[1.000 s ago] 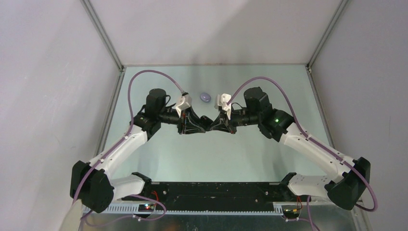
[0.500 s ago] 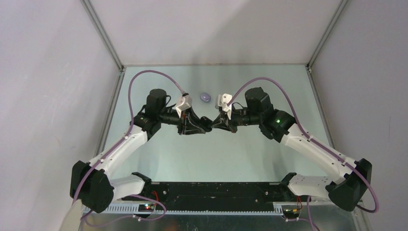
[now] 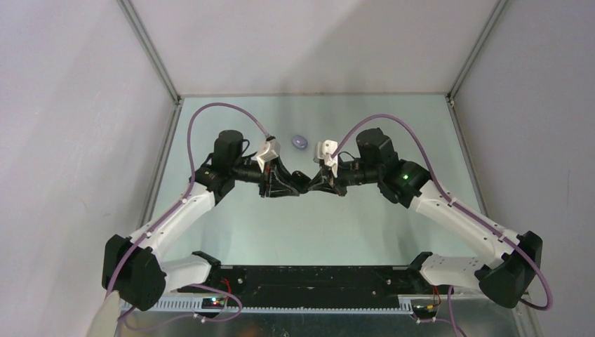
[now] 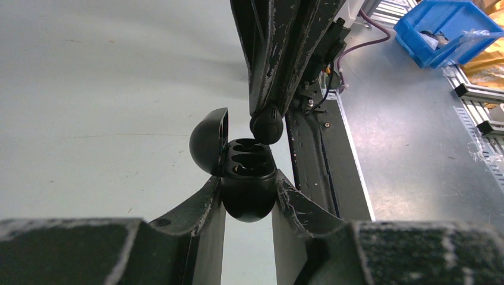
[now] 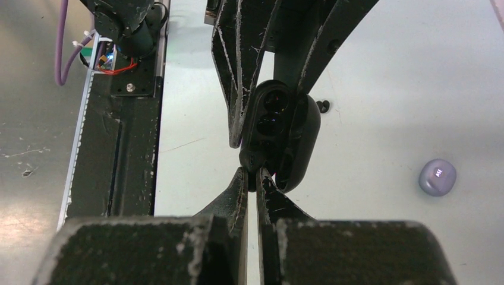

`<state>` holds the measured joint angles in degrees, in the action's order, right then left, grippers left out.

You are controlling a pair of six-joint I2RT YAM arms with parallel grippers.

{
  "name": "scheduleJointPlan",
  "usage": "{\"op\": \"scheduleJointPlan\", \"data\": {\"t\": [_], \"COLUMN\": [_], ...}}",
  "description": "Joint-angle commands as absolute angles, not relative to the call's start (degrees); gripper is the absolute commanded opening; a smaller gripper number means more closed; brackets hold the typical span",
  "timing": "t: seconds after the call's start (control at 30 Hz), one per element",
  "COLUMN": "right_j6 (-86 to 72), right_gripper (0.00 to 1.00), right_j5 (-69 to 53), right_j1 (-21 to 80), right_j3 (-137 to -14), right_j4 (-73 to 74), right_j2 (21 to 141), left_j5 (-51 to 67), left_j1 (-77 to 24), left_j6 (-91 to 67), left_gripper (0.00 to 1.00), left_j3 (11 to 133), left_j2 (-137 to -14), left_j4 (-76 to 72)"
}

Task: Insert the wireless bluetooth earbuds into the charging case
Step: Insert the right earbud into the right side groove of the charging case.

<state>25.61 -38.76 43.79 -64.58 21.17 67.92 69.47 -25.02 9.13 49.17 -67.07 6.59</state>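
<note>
My left gripper (image 4: pixel 248 181) is shut on a black charging case (image 4: pixel 248 199), held above the table with its lid (image 4: pixel 209 139) swung open and both sockets showing. My right gripper (image 4: pixel 265 117) comes in from the other side, shut on a black earbud (image 4: pixel 265 127) that touches the rim of the far socket. In the right wrist view the same earbud (image 5: pixel 251 160) sits pinched at my right gripper (image 5: pixel 251 173) tips, against the open charging case (image 5: pixel 274 113). From above, the left gripper (image 3: pixel 299 184) and right gripper (image 3: pixel 313 182) meet tip to tip mid-table.
A closed lilac oval case (image 3: pixel 300 142) lies on the table behind the grippers, also in the right wrist view (image 5: pixel 437 177). A small dark object (image 5: pixel 323 106) rests on the table beyond the held case. The black base rail (image 3: pixel 309 277) runs along the near edge.
My right gripper has shifted slightly at the case mouth with the earbud in it. The left arm has held still.
</note>
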Motion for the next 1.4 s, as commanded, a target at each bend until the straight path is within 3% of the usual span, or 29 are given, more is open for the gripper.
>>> {"op": "scheduleJointPlan", "data": {"t": [0.0,0.47,0.9,1.37], "right_j6": [26.1,24.5,23.8,22.5], "right_gripper": [0.0,0.0,0.0,0.0], "right_j5": [-41.0,-32.2,-33.1,-33.1], "right_j1": [44.2,47.0,44.3,44.9], "right_j3": [-65.0,-65.0,-64.9,-64.9], "right_j4": [20.9,17.4,17.7,16.6], "right_j2": [68.2,69.7,66.6,67.8], "left_j5": [71.2,72.2,71.5,69.0], "left_j1": [-25.4,-25.4,-25.0,-24.5], "left_j6": [10.4,10.2,9.0,-4.7], "left_gripper": [0.01,0.01,0.0,0.0], "left_j3": [50.4,50.0,50.7,47.8], "left_j2": [-65.7,-65.2,-66.0,-65.1], "left_j4": [5.9,5.3,5.0,-11.5]}}
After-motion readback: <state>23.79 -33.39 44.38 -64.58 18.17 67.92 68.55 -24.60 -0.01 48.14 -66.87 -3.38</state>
